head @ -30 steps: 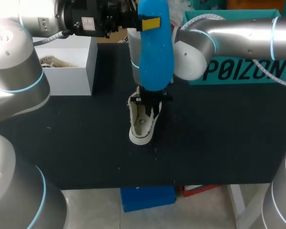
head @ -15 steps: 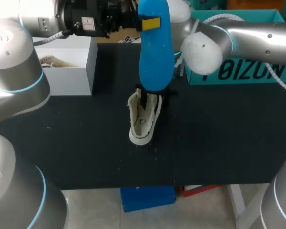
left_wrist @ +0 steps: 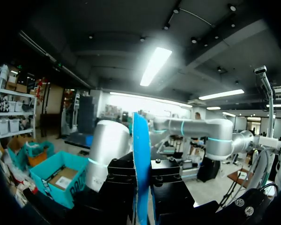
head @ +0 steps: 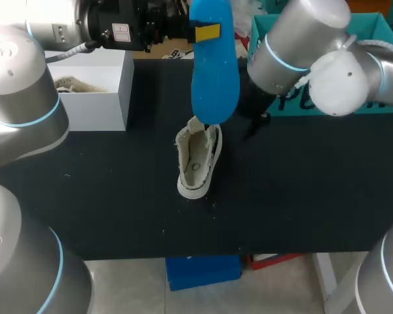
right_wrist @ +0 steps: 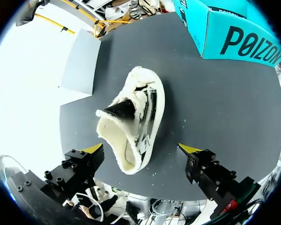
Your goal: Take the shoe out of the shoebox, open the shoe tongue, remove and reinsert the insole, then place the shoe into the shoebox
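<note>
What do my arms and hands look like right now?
The left arm and right arm are silver-grey tubes with rounded joints and light-blue rings, each trailing a white cable. The left hand and right hand are black bolted blocks with yellow tips.

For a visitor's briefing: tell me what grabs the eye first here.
A bright blue insole stands out, held upright in the air by the left gripper. Beneath it a white shoe sits on the black table, with the open right gripper hovering near it.
</note>
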`<state>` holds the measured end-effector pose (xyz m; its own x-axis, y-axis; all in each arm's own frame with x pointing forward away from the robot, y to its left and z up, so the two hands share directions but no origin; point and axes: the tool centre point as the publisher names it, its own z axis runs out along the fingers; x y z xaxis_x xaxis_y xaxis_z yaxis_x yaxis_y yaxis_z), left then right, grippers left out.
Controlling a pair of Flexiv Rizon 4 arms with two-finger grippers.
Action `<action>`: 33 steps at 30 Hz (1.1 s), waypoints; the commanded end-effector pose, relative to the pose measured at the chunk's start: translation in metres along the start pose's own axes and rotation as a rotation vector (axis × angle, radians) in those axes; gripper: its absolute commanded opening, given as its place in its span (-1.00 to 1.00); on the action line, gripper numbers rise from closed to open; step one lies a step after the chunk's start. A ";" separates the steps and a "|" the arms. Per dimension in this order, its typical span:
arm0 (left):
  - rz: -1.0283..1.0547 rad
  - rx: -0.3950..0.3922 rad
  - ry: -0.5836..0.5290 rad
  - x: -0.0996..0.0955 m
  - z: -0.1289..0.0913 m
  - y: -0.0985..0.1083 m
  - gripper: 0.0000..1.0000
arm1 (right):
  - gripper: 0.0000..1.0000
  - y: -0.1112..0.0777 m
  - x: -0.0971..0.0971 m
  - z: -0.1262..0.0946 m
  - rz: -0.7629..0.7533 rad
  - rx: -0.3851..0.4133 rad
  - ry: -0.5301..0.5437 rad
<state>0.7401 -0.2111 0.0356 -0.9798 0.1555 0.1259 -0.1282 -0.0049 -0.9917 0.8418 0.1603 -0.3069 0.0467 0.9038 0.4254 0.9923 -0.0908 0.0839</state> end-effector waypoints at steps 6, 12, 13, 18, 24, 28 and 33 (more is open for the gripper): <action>-0.001 -0.003 -0.002 0.000 0.001 0.000 -1.00 | 1.00 -0.008 -0.015 -0.004 0.001 -0.022 0.276; -0.001 -0.003 -0.002 0.000 0.001 0.000 -1.00 | 1.00 -0.011 -0.024 -0.010 0.051 -0.007 0.487; -0.001 -0.003 -0.002 0.000 0.001 0.000 -1.00 | 1.00 -0.011 -0.026 -0.012 0.057 -0.006 0.532; -0.001 -0.003 -0.002 0.000 0.001 0.000 -1.00 | 1.00 -0.011 -0.025 -0.023 0.051 -0.003 0.692; -0.001 -0.003 -0.002 0.000 0.001 0.000 -1.00 | 1.00 -0.012 -0.022 -0.031 0.029 -0.019 0.800; -0.001 -0.003 -0.002 0.000 0.001 0.000 -1.00 | 1.00 -0.016 -0.019 -0.034 0.007 -0.025 0.858; -0.001 -0.003 -0.002 0.000 0.001 0.000 -1.00 | 1.00 -0.021 -0.018 -0.039 0.006 -0.037 0.904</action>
<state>0.7401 -0.2111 0.0356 -0.9798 0.1554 0.1260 -0.1283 -0.0049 -0.9917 0.8241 0.1326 -0.2791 -0.0309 0.4709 0.8817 0.9896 -0.1096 0.0933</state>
